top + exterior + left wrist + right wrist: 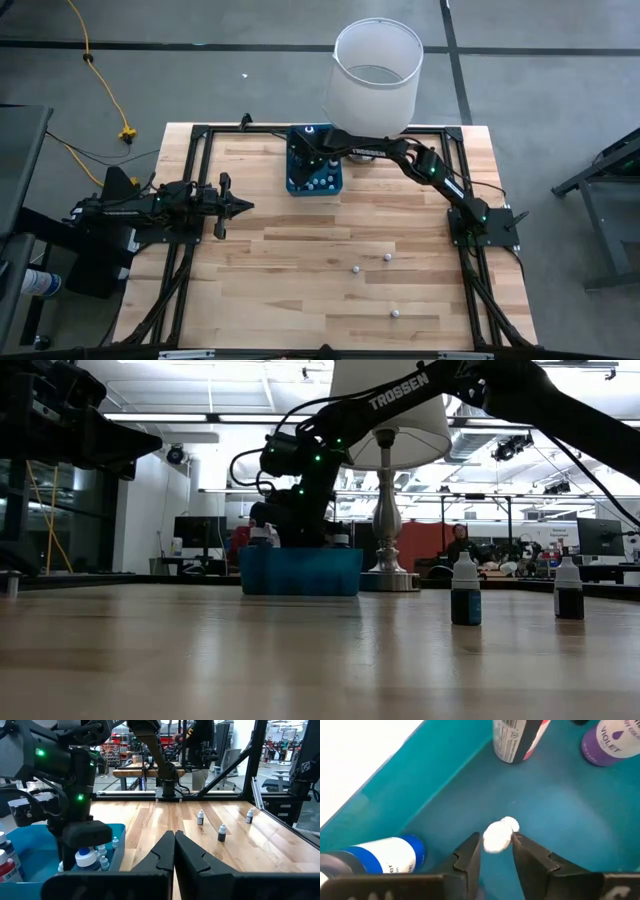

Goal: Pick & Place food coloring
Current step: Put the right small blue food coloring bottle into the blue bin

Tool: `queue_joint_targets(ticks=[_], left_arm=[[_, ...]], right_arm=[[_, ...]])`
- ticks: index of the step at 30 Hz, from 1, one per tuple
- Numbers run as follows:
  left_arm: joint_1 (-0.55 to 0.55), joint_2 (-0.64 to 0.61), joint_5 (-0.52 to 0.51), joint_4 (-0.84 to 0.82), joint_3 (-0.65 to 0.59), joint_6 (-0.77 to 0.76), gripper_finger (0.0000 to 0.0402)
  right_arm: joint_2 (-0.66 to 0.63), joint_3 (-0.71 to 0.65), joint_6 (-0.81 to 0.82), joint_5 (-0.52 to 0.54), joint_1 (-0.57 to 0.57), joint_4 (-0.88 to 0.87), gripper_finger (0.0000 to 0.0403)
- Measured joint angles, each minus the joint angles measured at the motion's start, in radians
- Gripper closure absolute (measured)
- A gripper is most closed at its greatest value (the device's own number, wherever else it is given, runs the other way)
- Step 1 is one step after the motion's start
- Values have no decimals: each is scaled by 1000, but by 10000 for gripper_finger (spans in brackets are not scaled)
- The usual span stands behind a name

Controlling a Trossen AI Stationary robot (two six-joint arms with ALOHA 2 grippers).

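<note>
Three food coloring bottles (388,257) stand loose on tabletop toward near edge, right of middle, well apart: apparently waiting for pickup. Open wood around them, easy approach from above.

Left gripper (243,207) parked at left side, fingers pressed together, empty.

Right gripper (495,851) reaches down inside blue bin (297,184) at far edge; white-capped bottle (499,834) between parted fingers, seemingly being let go. Other bottles crowd bin; lamp (375,75) just beside it limits retreat room.

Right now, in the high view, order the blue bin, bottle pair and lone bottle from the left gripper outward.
From the left gripper:
1. blue bin, far side of the table.
2. bottle pair, mid-table.
3. lone bottle, toward the bottom edge.
</note>
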Motion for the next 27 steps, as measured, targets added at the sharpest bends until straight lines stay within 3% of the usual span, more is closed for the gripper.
queue_joint_targets(ticks=[27], left_arm=[[0,0,0,0,0,0,401]], right_arm=[[-5,0,-22,28,32,73,228]])
